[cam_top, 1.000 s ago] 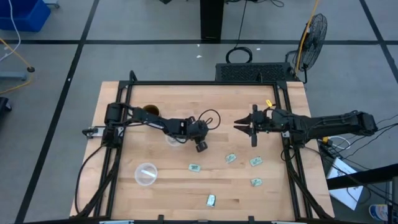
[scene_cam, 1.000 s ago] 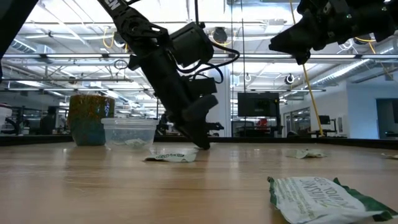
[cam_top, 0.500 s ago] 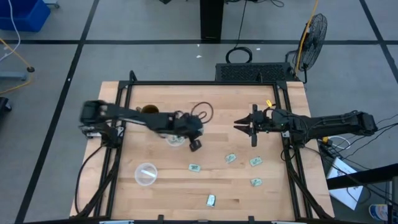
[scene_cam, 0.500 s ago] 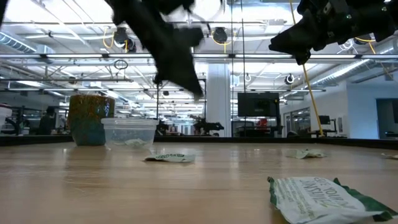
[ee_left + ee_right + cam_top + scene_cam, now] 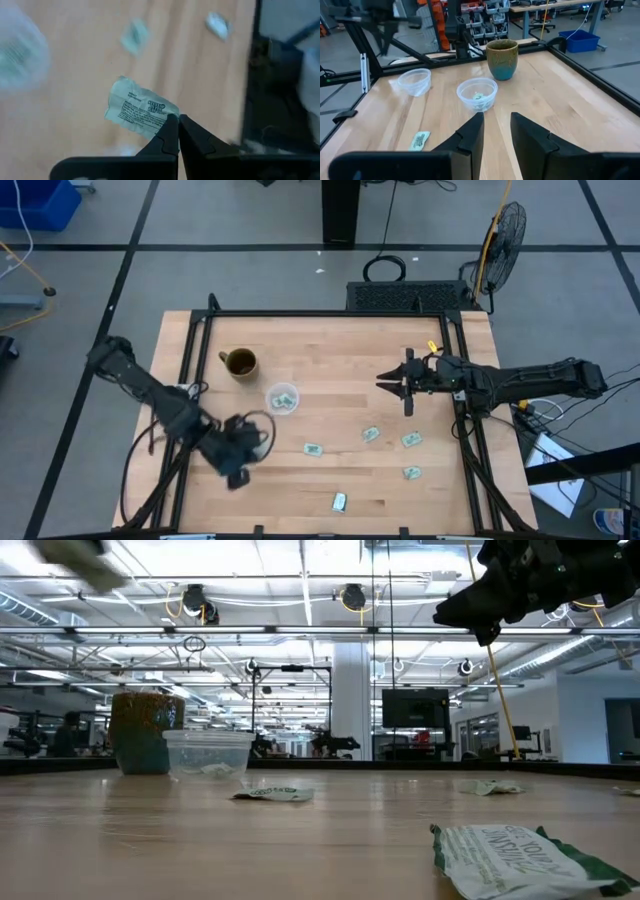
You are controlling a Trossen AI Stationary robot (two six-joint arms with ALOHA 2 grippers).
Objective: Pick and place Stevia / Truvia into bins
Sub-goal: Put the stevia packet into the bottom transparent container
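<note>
1. Your table (image 5: pixel 330 370) carries two bins: one cup (image 5: pixel 283 398) near the mug (image 5: pixel 239 363), the other hidden under your left arm at the front-left.
2. Your left gripper (image 5: pixel 236 458) hangs there, fingers pinching a Stevia sachet (image 5: pixel 140 112) by one corner, its long side running away from the tips.
3. Your right gripper (image 5: pixel 402 383) waits, fingers spread, well apart from both cups.
4. Loose sachets (image 5: pixel 371 434) lie nearer your right arm.
</note>
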